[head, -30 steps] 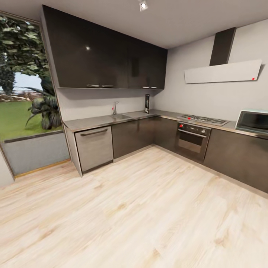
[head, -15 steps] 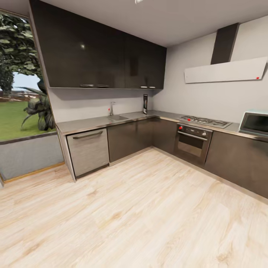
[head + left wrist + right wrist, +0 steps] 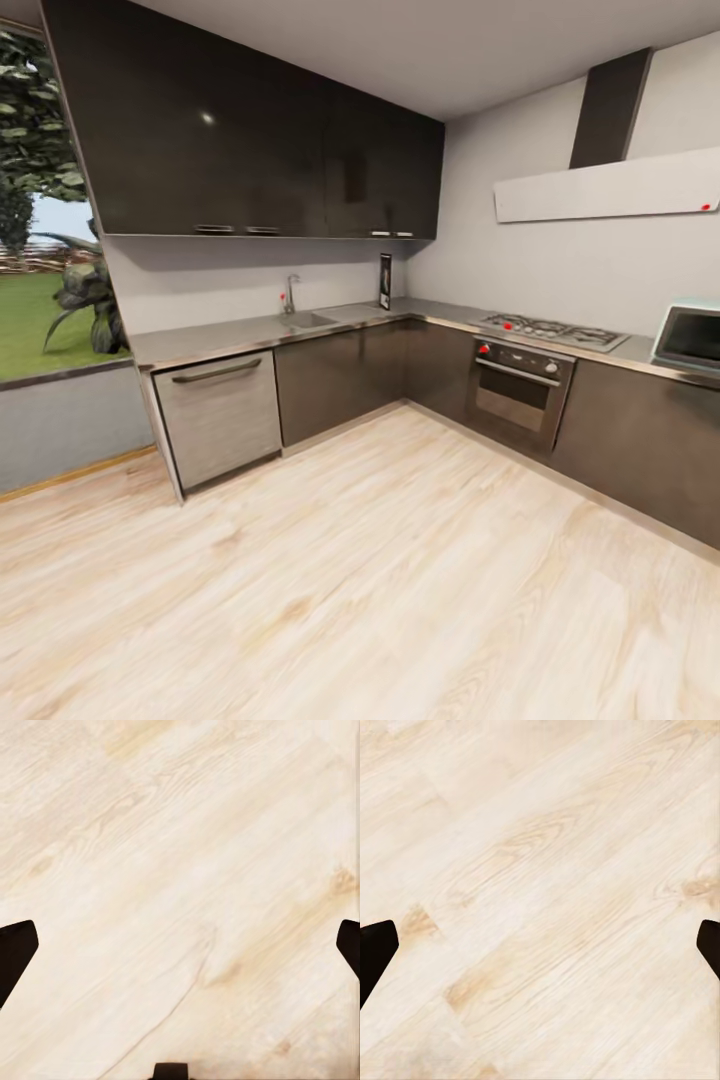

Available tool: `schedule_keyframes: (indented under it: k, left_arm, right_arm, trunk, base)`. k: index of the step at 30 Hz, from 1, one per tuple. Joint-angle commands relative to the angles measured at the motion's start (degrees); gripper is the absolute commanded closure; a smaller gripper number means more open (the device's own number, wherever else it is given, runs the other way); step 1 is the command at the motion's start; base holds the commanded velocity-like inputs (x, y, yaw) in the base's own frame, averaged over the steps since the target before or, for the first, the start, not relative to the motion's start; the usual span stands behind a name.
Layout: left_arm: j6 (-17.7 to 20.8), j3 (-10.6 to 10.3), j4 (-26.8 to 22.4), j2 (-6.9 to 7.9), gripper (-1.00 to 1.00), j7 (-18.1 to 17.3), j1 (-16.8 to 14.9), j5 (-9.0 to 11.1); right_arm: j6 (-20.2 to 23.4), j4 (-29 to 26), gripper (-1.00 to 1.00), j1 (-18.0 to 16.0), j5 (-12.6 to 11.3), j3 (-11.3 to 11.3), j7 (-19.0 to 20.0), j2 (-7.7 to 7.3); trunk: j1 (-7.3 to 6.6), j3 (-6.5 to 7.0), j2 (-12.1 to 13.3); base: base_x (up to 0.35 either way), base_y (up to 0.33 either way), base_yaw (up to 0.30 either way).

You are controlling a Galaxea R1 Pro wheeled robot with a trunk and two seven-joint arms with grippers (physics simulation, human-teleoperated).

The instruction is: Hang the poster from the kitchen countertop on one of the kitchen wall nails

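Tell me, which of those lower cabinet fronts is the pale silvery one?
The dishwasher front at the counter's window end, left of the sink. It is light brushed metal; the other fronts, like the cabinet doors, are dark brown.

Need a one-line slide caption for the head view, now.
L-shaped kitchen countertop with sink, poster upright at the corner, across light wood floor.

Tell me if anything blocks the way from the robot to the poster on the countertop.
Nothing visible does. Open wood floor leads to the countertop, where the poster stands upright against the backsplash, right of the sink.
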Motion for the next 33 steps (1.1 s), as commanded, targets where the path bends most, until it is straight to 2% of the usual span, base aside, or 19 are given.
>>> schedule_keyframes:
  k: [1, 33]
  left_arm:
    - [-0.1, 0.07, -0.07, -0.01, -1.0, -0.03, 0.02, -0.02]
    - [-0.13, 0.07, -0.07, 0.02, -1.0, 0.06, 0.02, -0.02]
  right_arm:
    - [-0.18, 0.04, -1.0, -0.03, 0.02, -0.03, -0.04, 0.0]
    - [-0.26, 0.06, -1.0, -0.03, 0.02, 0.01, -0.05, 0.0]
  trunk:
    - [0.04, -0.05, -0.02]
    - [0.04, -0.05, -0.02]
  base:
    - [0.33, -0.15, 0.0]
    - [0.33, -0.14, 0.0]
